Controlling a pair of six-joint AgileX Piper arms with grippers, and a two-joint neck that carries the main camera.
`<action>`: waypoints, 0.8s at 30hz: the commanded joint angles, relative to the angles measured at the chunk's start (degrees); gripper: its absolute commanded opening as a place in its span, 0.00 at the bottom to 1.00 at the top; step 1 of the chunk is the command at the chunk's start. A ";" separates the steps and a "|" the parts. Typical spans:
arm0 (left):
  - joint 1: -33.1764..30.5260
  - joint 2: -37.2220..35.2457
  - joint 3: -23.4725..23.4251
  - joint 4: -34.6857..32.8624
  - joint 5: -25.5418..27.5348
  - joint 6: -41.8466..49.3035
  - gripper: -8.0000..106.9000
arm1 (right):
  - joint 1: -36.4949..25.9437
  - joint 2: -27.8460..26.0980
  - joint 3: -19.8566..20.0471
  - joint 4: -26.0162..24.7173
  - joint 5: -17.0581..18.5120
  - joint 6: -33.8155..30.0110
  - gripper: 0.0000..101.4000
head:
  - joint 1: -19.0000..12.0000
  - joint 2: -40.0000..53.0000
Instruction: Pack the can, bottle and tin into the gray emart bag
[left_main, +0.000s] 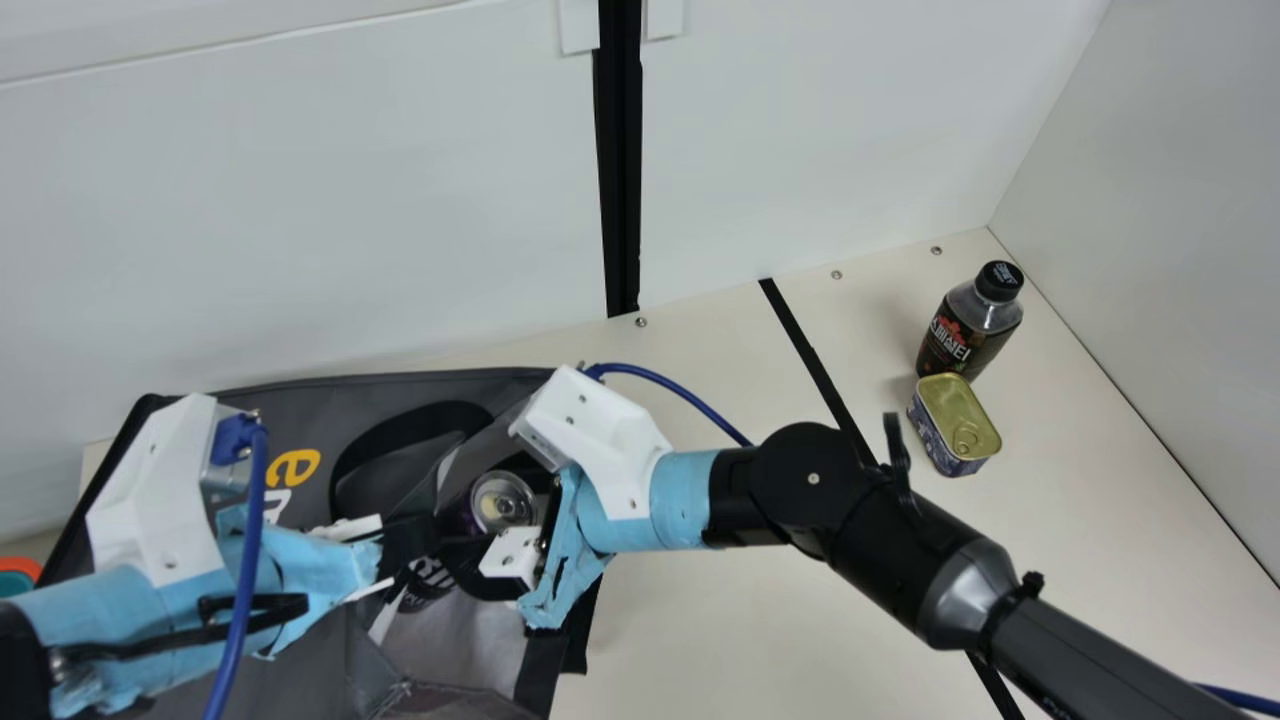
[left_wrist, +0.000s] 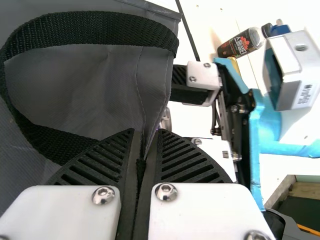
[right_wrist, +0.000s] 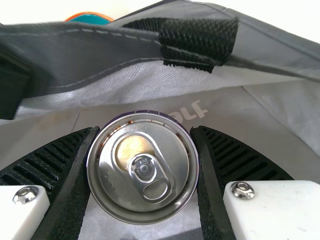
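One can (left_main: 503, 502) — sides mostly hidden, gray bag (left_main: 300, 408) — cut off

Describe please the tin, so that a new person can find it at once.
On the cream table, find the black strip; the tin sits to its right in the main view, close to the dark bottle. Unlike that tall, black-capped bottle, it is low and boxy, with a gold lid and a pull ring.

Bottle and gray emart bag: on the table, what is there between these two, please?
In the main view, a black stripe crosses the table between the bottle and the gray bag; a blue cable arches there too.
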 joint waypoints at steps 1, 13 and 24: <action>0.00 0.00 0.00 0.00 0.00 0.00 0.16 | 0.23 0.45 -0.05 0.29 -0.16 -0.43 0.00 | -1.30 -0.05; 0.00 0.00 0.00 0.00 0.00 0.00 0.16 | 1.21 3.31 -1.14 1.29 -0.89 -1.91 0.10 | -1.30 -0.05; 0.00 0.00 0.00 0.00 0.00 0.00 0.16 | 1.38 4.19 -2.15 0.48 -0.85 -1.26 0.46 | -1.30 -0.05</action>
